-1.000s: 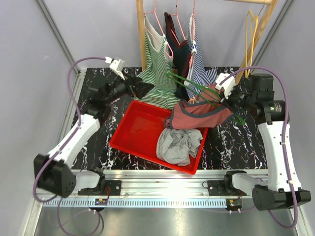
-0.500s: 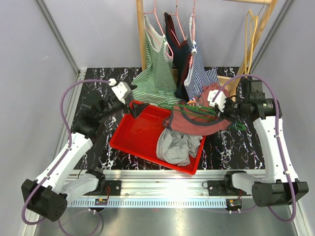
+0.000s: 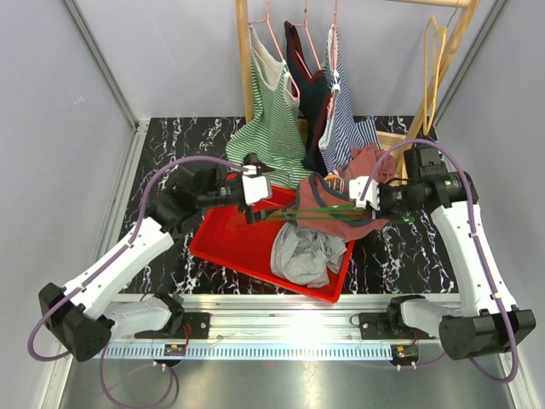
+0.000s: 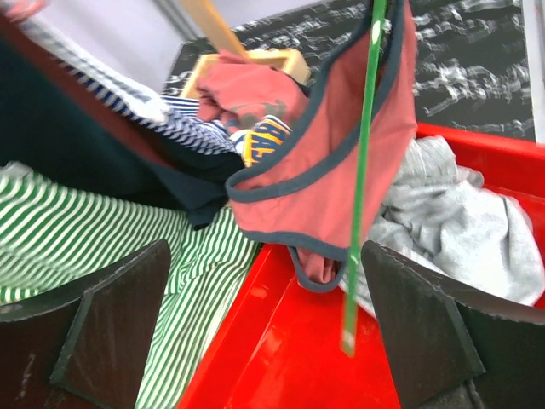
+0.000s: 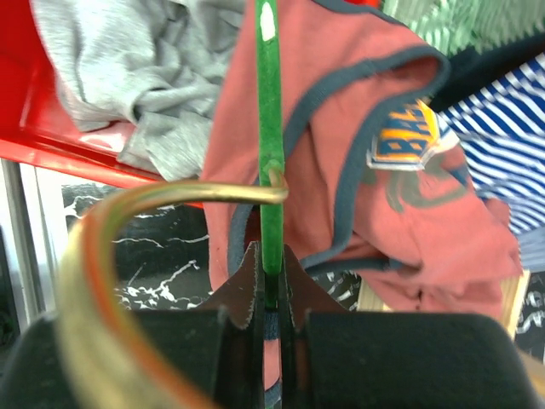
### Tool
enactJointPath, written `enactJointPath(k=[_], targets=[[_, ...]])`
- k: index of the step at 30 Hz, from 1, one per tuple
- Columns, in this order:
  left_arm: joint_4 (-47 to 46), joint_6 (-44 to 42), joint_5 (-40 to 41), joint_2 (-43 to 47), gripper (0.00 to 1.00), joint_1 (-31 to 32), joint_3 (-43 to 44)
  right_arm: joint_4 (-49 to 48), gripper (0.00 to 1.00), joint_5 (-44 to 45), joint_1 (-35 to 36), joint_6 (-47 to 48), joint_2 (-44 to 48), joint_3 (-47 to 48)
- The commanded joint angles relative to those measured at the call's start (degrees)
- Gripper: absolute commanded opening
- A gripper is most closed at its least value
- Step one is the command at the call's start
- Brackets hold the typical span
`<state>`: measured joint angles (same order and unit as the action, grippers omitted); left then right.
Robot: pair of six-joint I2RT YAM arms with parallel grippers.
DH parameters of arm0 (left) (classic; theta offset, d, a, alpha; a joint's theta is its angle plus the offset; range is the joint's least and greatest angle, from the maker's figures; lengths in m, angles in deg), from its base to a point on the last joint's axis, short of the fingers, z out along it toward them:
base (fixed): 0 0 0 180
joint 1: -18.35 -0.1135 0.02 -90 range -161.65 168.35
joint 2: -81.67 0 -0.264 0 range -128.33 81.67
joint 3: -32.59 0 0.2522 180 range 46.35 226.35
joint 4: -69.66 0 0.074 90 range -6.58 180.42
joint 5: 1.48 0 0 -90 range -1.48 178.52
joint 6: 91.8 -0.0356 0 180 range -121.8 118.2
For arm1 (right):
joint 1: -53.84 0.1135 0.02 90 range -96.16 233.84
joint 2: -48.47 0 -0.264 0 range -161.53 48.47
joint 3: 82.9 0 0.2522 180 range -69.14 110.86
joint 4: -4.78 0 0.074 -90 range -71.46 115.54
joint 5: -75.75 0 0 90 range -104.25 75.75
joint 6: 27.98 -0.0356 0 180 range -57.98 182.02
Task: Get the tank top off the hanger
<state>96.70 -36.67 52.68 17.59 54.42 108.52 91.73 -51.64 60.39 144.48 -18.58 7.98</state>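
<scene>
Since the earlier frames the left arm has swung in from the back-left of the desk [image 3: 400,247] to the far edge of the red tray [image 3: 223,243]. The right arm has brought the green hanger [image 3: 308,213] and its load leftward and lower over that tray.

Left fingers [image 4: 111,332]: spread wide, holding nothing. In the left wrist view the hanger's free end shows between them and appears to touch neither.

Right fingers [image 5: 241,294]: pressed together on the hanger's green bar — a firm pinch, with the bar running straight out ahead of them.

Tank top [image 3: 345,213]: salmon-red with dark trim and an orange-and-blue print. It is still on the hanger, draped over the bar and suspended above the right-hand part of the tray. Whether its lower edge touches anything below cannot be told.

Grey garment [image 3: 302,251]: crumpled inside the tray toward its near right corner, beneath the hanging top.

Rack at the back of the desk — a green-striped top [image 3: 272,128] and a blue-striped top [image 3: 342,119] hang there, with a dark garment between them.
</scene>
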Motion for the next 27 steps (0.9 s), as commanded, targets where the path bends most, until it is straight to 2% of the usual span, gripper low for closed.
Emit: enactJointPath(k=[1, 7, 11, 14, 18, 19, 22, 23, 25, 26, 27], targets=[[6.04, -8.1, -3.53, -2.45, 0.96, 2.59, 4.53, -1.55, 0.0, -0.06, 2.41, 1.04, 0.86, -0.66], [10.89, -10.04, -4.07, -6.93, 0.91, 6.72, 6.38, -2.7, 0.0, -0.4, 2.51, -0.28, 1.13, 0.4], [12.3, -10.57, -1.26, -9.4, 0.86, 9.18, 7.0, -2.61, 0.0, -0.93, 2.51, -0.8, 1.3, 1.1], [11.16, -8.82, 4.0, -11.42, 0.76, 10.33, 7.78, -2.17, 0.0, -1.9, 2.51, -0.8, 1.74, 1.36], [8.96, -5.83, 10.42, -12.92, 0.6, 10.77, 8.67, -1.56, 0.0, -3.39, 2.51, -0.63, 2.36, 1.28], [8.44, -5.47, 10.78, -13.18, 0.51, 10.77, 8.67, -1.47, 0.0, -3.66, 2.51, -0.63, 2.53, 1.19], [6.94, -3.89, 12.36, -13.27, 0.34, 10.86, 8.41, -1.56, 0.0, -4.19, 2.51, -0.98, 2.71, 0.93], [6.41, -3.19, 12.89, -13.18, 0.22, 10.86, 8.32, -1.82, 0.0, -4.36, 2.51, -1.33, 2.8, 0.84], [6.32, -2.49, 12.81, -13.01, 0.12, 10.86, 7.97, -2.0, 0.0, -5.15, 2.51, -1.59, 2.89, 0.75], [6.23, -2.13, 12.98, -12.92, 0.0, 10.86, 7.79, -2.17, 0.0, -5.94, 2.51, -2.38, 2.89, 0.84], [5.97, -1.52, 13.16, -12.57, 0.0, 10.95, 7.18, -2.52, 0.01, -6.2, 2.51, -3.08, 2.97, 0.92]])
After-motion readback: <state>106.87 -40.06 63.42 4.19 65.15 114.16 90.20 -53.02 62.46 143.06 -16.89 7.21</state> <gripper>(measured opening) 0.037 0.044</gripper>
